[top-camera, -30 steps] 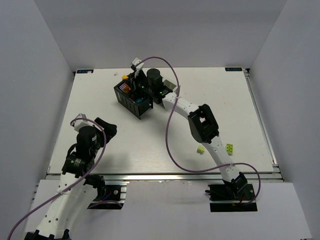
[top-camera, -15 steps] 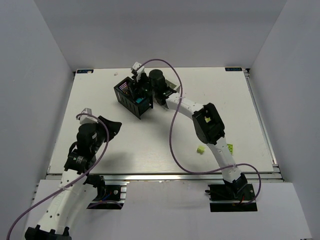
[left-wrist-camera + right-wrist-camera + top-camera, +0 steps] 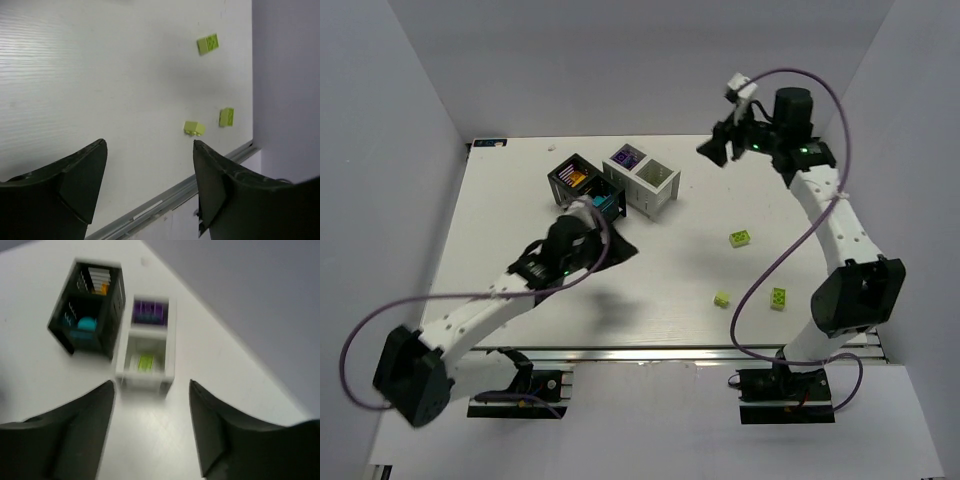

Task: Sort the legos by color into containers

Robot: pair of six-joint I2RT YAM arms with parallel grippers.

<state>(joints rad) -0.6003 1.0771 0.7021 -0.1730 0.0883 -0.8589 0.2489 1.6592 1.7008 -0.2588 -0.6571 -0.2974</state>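
Observation:
Three lime green legos lie loose on the table's right half; the left wrist view shows them too. The black container holds orange and teal legos. Touching it, the white container holds purple and lime ones. My left gripper hovers open and empty just in front of the black container. Raised at the back right, my right gripper stands open and empty, looking down on both containers.
A metal rail runs along the table's near edge. Grey walls close in the left, right and back sides. The right arm's purple cable loops over the table near the lime legos.
My left arm swung from the near left corner to the table's middle beside the black container. My right arm left the black container and rose to the back right, uncovering the white container.

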